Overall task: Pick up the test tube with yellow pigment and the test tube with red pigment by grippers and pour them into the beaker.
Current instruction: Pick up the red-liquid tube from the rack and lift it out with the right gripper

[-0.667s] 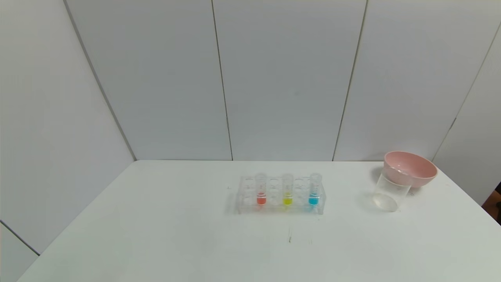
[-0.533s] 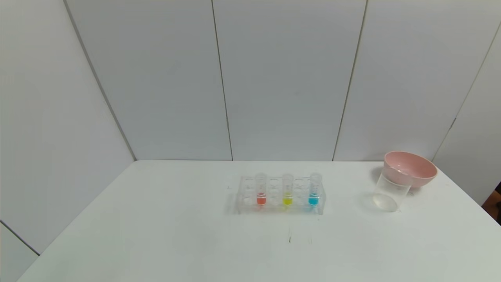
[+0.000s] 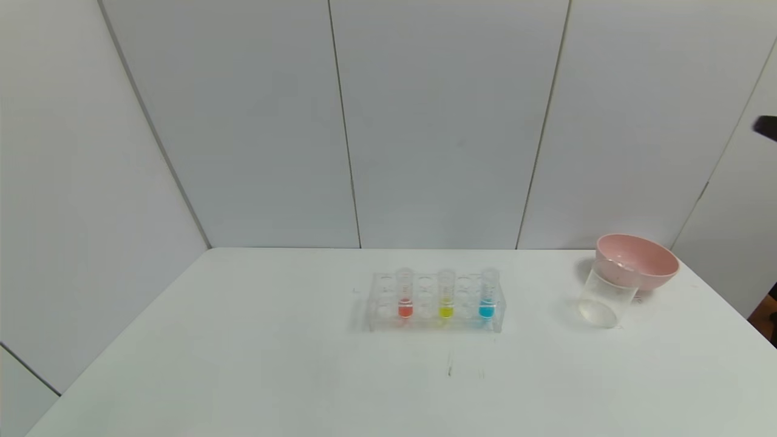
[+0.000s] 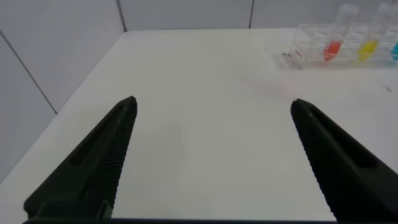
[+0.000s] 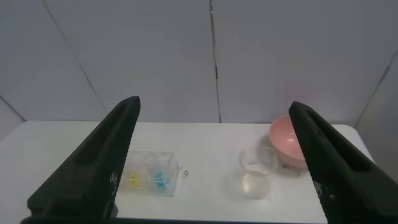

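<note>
A: Quick pass, big stuff first. White table (image 3: pixel 243 364), nothing held. Pink bowl (image 3: pixel 643 258) far right, the beaker (image 3: pixel 604 297) just in front of it, touching or nearly, can't tell.

B: Rack?

A: Clear tube rack (image 3: pixel 436 303) mid-table, well apart from the beaker. Three tubes upright in it: the test tube with red pigment (image 3: pixel 405 296) toward the left, the test tube with yellow pigment (image 3: pixel 445 296) in the middle, a blue-bottomed tube (image 3: pixel 487 296) on the right.

B: Arms?

A: Left gripper (image 4: pixel 211 155) low over the table's left side, fingers spread wide, rack off ahead of it. Right gripper (image 5: pixel 214 162) up high, also spread wide, looking down on rack, beaker and bowl. Only a dark sliver shows at the head view's right edge.

B: Step in hand?

A: Approach, I'd say; neither tube picked. Advice: left takes red, right takes yellow, since each sits nearer that side. Come straight down over the flared rim, pinch below it, lift vertically so the rack doesn't drag. Right must steer clear of blue, its close neighbour.
</note>
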### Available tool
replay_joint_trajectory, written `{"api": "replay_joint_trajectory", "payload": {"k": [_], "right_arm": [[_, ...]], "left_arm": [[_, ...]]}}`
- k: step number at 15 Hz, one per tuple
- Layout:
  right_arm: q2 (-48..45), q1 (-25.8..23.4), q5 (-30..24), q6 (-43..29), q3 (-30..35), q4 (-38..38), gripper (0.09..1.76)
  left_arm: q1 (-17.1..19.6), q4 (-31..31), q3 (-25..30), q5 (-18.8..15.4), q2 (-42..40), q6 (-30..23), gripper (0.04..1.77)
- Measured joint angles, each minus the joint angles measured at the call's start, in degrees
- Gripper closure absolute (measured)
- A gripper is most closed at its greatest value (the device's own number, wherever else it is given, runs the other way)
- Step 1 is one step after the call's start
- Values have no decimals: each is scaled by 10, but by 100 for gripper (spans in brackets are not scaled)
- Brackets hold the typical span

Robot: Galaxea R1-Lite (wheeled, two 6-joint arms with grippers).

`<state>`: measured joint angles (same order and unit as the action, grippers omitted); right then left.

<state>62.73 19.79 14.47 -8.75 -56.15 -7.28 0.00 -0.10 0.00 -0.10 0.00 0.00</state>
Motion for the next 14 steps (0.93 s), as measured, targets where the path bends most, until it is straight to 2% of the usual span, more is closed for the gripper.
{"api": "replay_joint_trajectory", "payload": {"k": [3, 5, 10, 14], "right_arm": [[112, 184, 161, -33, 4, -111, 14], [198, 271, 244, -42, 17, -204, 14], [391, 382, 352, -47, 36, -379, 14], [512, 415, 392, -48, 35, -460, 14]], "left_arm": [[0, 0, 0, 0, 0, 0, 5], [0, 0, 0, 0, 0, 0, 5], [0, 0, 0, 0, 0, 0, 5], [0, 0, 0, 0, 0, 0, 5]]}}
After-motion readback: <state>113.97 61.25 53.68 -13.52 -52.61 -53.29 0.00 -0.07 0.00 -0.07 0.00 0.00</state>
